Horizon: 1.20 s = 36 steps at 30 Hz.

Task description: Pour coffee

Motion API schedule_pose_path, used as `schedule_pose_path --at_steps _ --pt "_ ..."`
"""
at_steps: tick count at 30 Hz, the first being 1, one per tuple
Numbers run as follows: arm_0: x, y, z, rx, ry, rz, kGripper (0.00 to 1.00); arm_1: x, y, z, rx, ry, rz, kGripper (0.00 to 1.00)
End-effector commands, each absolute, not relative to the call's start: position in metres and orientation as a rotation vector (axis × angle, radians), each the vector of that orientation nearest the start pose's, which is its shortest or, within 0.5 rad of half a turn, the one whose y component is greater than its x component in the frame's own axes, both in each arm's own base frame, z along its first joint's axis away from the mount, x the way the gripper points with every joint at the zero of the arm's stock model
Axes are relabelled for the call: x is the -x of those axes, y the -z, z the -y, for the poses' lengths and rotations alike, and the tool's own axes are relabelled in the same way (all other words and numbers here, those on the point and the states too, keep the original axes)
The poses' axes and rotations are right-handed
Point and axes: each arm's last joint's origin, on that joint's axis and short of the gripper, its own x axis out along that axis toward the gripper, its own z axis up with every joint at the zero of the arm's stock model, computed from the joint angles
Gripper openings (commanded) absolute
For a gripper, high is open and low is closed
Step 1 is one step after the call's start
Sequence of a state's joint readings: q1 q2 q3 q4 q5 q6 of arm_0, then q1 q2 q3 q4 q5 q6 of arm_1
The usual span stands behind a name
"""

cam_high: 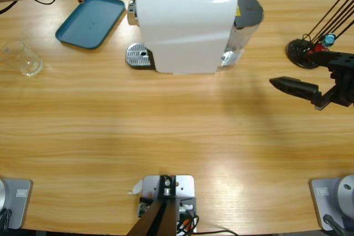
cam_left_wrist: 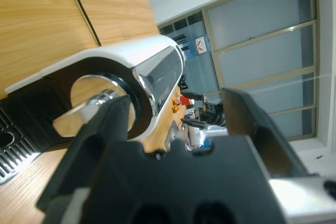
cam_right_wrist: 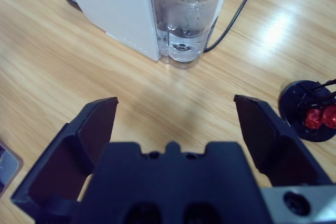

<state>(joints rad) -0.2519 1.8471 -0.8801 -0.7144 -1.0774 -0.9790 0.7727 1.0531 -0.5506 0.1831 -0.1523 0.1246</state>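
Your right tool (cam_right_wrist: 176,124) and left tool (cam_left_wrist: 176,116) are both gaping wide, gripping nothing. The glass (cam_high: 22,58) (coffee not discernible) is sitting far left on the counter (cam_high: 177,136), beside the tray (cam_high: 91,21) and coffee machine (cam_high: 182,26).

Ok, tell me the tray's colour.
The tray is teal blue, shown best in the high view.

The long wooden surface (cam_high: 166,136) carries a white coffee machine (cam_high: 185,26) at its far middle, a blue tray (cam_high: 91,22) just left of it, a clear glass tumbler (cam_high: 22,58) near the left edge, and a black capsule stand (cam_high: 303,52) at right.
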Motion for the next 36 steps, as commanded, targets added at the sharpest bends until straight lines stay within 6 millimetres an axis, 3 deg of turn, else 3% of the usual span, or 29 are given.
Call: schedule_pose_path --at_steps 1,8,13,16,21,24,27,36 --pt "-0.332 -0.249 0.139 0.959 1.110 -0.954 0.727 -0.100 -0.277 -0.087 0.186 -0.541 -0.650 0.964" --pt "-0.330 -0.246 0.145 0.957 1.120 -0.971 0.696 -0.099 -0.278 -0.087 0.184 -0.542 -0.646 0.964" --pt "-0.327 -0.247 0.144 0.954 1.128 -0.959 0.490 -0.100 -0.277 -0.087 0.184 -0.542 -0.648 0.921" --pt "-0.328 -0.245 0.144 0.956 1.126 -0.960 0.317 -0.100 -0.277 -0.088 0.185 -0.544 -0.651 0.777" --pt "-0.338 -0.227 0.148 0.966 1.120 -0.981 0.260 -0.100 -0.277 -0.087 0.185 -0.544 -0.651 0.757" --pt "-0.341 -0.228 0.149 0.966 1.124 -0.971 0.246 -0.099 -0.277 -0.087 0.185 -0.544 -0.650 0.757" --pt "-0.341 -0.231 0.149 0.966 1.131 -0.956 0.011 -0.100 -0.276 -0.088 0.187 -0.544 -0.654 0.757" --pt "-0.335 -0.252 0.144 0.962 1.154 -0.900 0.000 -0.102 -0.275 -0.089 0.187 -0.548 -0.658 0.757"
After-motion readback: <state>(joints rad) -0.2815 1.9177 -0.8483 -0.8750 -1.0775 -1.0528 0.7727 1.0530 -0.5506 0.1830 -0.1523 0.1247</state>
